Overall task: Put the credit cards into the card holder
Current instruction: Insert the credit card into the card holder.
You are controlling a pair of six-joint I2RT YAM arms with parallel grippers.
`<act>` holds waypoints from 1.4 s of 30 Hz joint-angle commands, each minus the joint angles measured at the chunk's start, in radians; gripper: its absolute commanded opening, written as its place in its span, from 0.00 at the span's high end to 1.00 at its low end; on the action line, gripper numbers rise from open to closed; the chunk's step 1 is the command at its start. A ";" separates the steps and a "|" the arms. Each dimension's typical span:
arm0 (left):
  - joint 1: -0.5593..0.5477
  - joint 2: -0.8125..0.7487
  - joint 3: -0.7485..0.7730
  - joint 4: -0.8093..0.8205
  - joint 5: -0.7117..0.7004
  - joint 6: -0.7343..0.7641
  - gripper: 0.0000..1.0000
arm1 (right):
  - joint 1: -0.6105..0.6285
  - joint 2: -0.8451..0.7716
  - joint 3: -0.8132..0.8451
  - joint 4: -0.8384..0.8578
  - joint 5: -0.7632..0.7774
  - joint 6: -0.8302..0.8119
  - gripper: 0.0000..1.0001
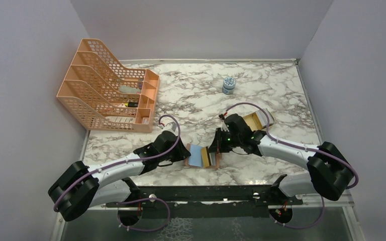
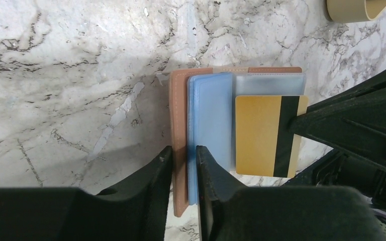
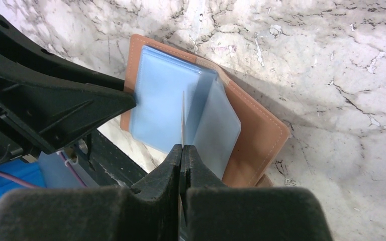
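A white marble-patterned table (image 1: 281, 90) with grey-brown veining fills the floor of a booth closed in by plain pale lilac walls (image 1: 25, 55). In the top view an orange mesh file rack (image 1: 108, 93) stands at the upper left of the table, a small blue-and-white jar (image 1: 228, 85) sits alone toward the upper centre, and a beige tray (image 1: 257, 119) lies just behind the right arm. The card holder (image 1: 196, 154) lies open near the lower centre of that view, between the two grippers. From above it shows only as a small tan, blue and gold patch. The left wrist view shows the tan leather cover, the stacked pale blue sleeves and one cloudy clear sleeve. A gold credit card (image 2: 256, 133) with a black stripe is held over the right part of the holder, in front of the clear sleeve. The left gripper (image 2: 184, 149) is at the holder's lower left. Its jaws are a narrow gap apart, and the cover's edge and a blue sleeve show in that gap. Whether they press on them cannot be told. The right wrist view shows the card only as a thin upright line among the fanned sleeves. There the right gripper (image 3: 182, 146) has its fingers pressed together on the card's near edge. The left wrist view shows the same grip at the card's right edge.
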 commanded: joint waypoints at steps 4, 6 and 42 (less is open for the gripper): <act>0.001 -0.038 -0.032 -0.015 -0.033 0.024 0.84 | -0.004 0.010 -0.031 0.103 -0.014 0.097 0.99; 0.001 -0.043 -0.039 -0.015 -0.034 0.026 0.88 | -0.006 0.015 -0.033 0.100 -0.007 0.102 0.99; 0.001 0.032 -0.051 0.005 -0.024 0.050 0.91 | -0.058 0.073 -0.094 0.247 -0.104 0.112 0.99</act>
